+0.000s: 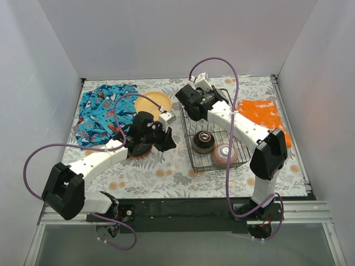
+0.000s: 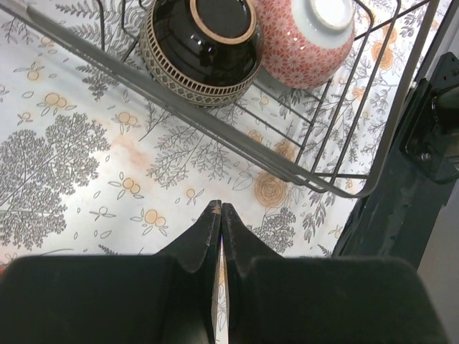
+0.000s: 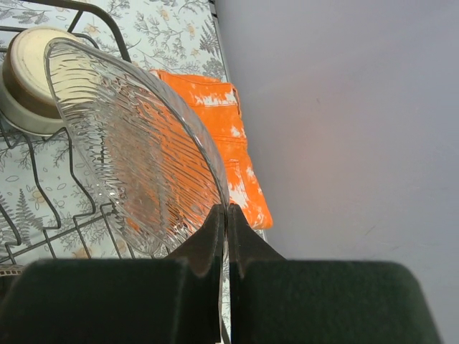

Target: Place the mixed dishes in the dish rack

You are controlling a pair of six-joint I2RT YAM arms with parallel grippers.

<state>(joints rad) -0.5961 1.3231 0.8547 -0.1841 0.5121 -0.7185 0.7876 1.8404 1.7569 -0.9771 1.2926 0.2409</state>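
The black wire dish rack (image 1: 191, 158) stands right of centre. A dark brown-ringed bowl (image 1: 203, 142) and a pink bowl (image 1: 224, 154) sit upside down in its near part. My right gripper (image 3: 226, 211) is shut on the rim of a clear ribbed glass plate (image 3: 136, 150), held on edge over the rack's far end beside a beige cup (image 3: 29, 79). My left gripper (image 2: 219, 208) is shut on nothing, well above the tablecloth just outside the rack's near left rail (image 2: 215, 129). A yellow-orange plate (image 1: 153, 101) lies behind the left arm. A red-orange plate (image 1: 138, 151) shows partly under it.
A blue patterned cloth (image 1: 102, 113) lies crumpled at the far left. An orange crinkly bag (image 1: 260, 113) lies right of the rack near the right wall. White walls close in the table on three sides. The right arm's base (image 2: 430, 122) stands close beside the rack.
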